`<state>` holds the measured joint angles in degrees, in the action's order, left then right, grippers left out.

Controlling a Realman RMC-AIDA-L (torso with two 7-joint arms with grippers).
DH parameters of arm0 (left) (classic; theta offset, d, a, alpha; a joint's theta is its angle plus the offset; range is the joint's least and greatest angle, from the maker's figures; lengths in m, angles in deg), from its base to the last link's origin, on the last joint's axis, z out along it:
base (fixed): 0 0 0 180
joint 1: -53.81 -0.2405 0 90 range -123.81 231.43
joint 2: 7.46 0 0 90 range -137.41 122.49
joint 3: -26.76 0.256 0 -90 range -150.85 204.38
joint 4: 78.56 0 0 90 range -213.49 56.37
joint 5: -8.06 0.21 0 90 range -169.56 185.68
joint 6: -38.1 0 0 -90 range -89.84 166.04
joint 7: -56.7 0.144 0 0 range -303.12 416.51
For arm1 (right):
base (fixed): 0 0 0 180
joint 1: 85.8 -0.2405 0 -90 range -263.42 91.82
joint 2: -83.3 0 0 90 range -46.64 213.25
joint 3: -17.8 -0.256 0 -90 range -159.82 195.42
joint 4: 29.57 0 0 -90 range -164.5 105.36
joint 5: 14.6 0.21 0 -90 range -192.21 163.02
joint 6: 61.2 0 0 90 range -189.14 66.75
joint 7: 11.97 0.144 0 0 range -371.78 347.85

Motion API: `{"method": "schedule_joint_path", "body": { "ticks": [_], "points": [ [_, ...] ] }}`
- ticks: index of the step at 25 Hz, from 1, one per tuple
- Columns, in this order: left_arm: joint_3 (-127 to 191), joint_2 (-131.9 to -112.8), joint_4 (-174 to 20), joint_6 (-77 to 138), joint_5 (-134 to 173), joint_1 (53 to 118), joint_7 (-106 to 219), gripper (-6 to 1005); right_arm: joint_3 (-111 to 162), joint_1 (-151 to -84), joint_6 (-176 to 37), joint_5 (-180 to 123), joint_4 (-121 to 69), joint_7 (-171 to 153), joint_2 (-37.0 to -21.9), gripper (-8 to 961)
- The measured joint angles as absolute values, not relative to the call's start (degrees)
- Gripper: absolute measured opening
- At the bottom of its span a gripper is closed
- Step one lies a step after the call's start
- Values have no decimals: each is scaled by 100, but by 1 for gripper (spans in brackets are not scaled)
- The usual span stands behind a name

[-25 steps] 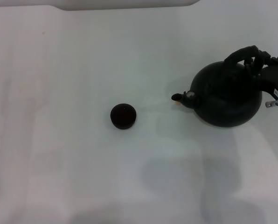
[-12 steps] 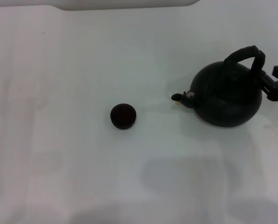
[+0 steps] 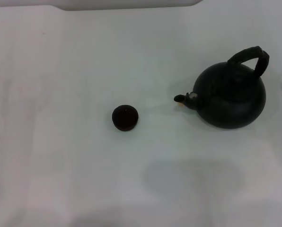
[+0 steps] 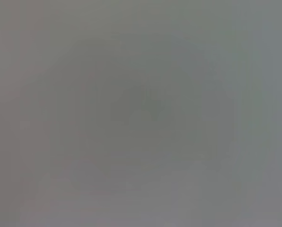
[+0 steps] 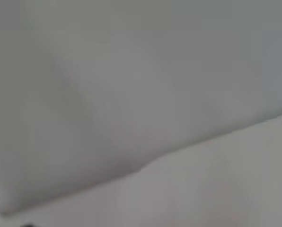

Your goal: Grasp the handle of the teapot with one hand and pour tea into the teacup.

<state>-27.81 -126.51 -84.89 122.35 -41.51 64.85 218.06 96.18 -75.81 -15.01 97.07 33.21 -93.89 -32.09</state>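
White and plain, the counter (image 3: 60,56) carried the black teapot (image 3: 228,97) standing upright at about three o'clock, its spout (image 3: 181,98) turned toward nine o'clock and its arched handle (image 3: 250,56) free, with the small dark teacup (image 3: 125,117) near the middle and well apart from it. Neither end effector appeared in any view, so I cannot tell how wide they stood, but both were empty. This was just after the right one had let go of the handle, and whether the cup held tea was not clear.
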Motion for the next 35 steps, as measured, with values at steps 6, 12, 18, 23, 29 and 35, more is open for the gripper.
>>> {"method": "schedule_joint_path", "body": {
  "ticks": [6, 12, 18, 23, 29, 35],
  "points": [
    [-2781, -12647, -8489, 12221, -4165, 6501, 21807, 888, 7566, -9186, 164, 10605, -12, -11637, -3233, 443],
    [-2781, -12653, -8489, 12219, -4195, 6522, 21804, 888, 6912, -9883, 904, 11506, -1822, -15037, -3286, 443],
    [-2770, -12664, -8500, 12082, -4195, 6527, 21804, 888, 6770, -10192, 1464, 12579, -2885, -17440, -3292, 443],
    [-2746, -12677, -8530, 11998, -4195, 6533, 21804, 888, 6627, -10153, 1461, 12593, -2929, -17348, -3290, 443],
    [-2733, -12685, -8533, 11988, -4160, 6527, 21804, 887, 6602, -10157, 1442, 12597, -2950, -17221, -3289, 443],
    [-2642, -12703, -8541, 11967, -3901, 6481, 21805, 887, 6598, -10162, 1442, 12595, -3013, -17141, -3287, 443]
  ]
}}
